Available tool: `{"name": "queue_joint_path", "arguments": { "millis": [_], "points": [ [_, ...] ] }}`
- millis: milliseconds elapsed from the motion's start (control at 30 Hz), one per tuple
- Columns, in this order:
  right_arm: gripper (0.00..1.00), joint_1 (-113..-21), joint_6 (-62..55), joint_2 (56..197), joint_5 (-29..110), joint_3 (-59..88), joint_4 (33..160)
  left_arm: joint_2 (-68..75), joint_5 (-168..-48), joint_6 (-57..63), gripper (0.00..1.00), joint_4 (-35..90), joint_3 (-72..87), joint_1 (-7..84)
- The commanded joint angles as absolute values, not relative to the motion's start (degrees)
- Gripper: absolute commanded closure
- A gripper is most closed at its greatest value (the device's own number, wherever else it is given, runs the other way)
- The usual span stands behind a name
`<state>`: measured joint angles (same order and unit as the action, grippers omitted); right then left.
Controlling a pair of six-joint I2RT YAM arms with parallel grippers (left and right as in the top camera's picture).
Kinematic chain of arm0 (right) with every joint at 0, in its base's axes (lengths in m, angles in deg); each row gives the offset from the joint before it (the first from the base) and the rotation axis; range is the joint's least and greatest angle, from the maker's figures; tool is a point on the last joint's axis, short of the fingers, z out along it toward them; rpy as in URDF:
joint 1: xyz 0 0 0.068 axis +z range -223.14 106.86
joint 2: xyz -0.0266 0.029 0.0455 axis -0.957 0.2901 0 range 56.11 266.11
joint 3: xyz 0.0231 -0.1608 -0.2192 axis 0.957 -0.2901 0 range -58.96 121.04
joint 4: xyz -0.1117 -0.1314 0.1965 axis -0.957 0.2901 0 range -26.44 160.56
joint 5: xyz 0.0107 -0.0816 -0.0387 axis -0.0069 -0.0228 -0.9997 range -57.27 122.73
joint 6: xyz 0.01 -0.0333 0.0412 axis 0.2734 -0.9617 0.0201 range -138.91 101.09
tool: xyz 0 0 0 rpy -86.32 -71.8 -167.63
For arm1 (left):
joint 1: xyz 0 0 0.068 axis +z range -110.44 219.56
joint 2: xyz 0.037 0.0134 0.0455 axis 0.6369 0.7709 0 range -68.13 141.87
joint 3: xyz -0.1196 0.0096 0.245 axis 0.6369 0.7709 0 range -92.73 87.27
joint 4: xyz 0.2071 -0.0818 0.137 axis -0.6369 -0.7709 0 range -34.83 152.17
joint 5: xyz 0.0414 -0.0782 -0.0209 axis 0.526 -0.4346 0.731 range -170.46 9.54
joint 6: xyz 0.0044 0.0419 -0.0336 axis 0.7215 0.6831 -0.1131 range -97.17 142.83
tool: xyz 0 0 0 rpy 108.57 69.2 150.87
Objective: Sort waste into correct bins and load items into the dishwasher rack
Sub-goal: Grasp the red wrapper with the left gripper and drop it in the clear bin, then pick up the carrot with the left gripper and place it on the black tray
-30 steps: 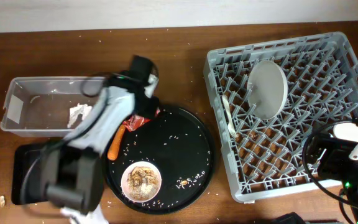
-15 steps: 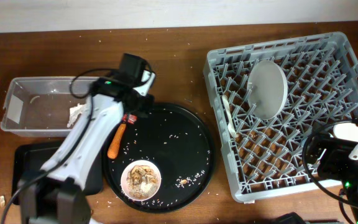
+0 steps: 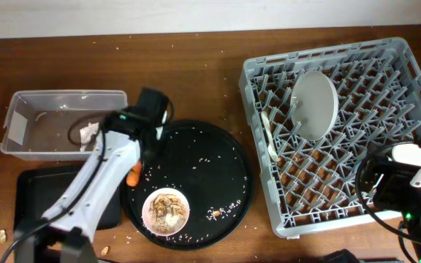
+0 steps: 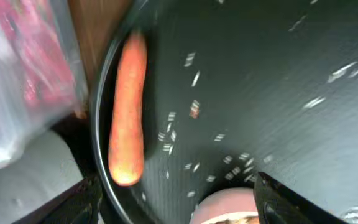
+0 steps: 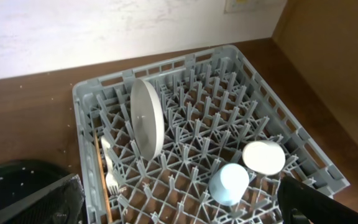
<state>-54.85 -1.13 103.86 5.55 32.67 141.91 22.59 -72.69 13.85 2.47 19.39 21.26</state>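
My left gripper [image 3: 149,142] is open and empty over the left rim of the round black tray [image 3: 218,164]. In the left wrist view [image 4: 179,211] the orange carrot [image 4: 128,112] lies along that rim, and the red snack wrapper [image 4: 33,50] is blurred to its upper left. The white bowl [image 3: 166,210] holds brownish food scraps. Tissue [image 3: 88,133] lies in the clear tub [image 3: 64,98]. My right gripper [image 3: 386,186] is open and empty over the grey rack [image 5: 185,68]. The rack holds the plate [image 5: 146,118], blue cup [image 5: 229,183], whitish cup [image 5: 263,157], fork [image 5: 109,180] and chopsticks [image 5: 99,174].
The flat black tray [image 3: 31,208] lies at the front left, below the clear tub. Rice grains [image 3: 203,157] are scattered over the round tray and the table. The rack [image 3: 342,131] fills the right side. A wall runs along the back edge.
My left gripper has moved from the round tray's upper-left rim towards the front and left. The red wrapper no longer shows in the overhead view. The right arm has not moved.
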Motion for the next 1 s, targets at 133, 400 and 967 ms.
{"name": "queue_joint_path", "arguments": {
  "millis": [133, 400, 967],
  "points": [
    [0.01, -55.2, -0.8, 103.9, 4.7, 32.7, 141.8, 23.0, -66.2, 10.2, 0.39, 22.6, 35.8, 25.1],
    [0.01, -55.2, -0.8, 103.9, 4.7, 32.7, 141.8, 23.1, -77.9, 10.5, 0.58, 24.2, 38.7, 25.2],
    [0.01, -55.2, -0.8, 103.9, 4.7, 32.7, 141.8, 11.0, -66.7, -9.4, 0.99, -10.1, 15.0, 32.5]
  ]
}}
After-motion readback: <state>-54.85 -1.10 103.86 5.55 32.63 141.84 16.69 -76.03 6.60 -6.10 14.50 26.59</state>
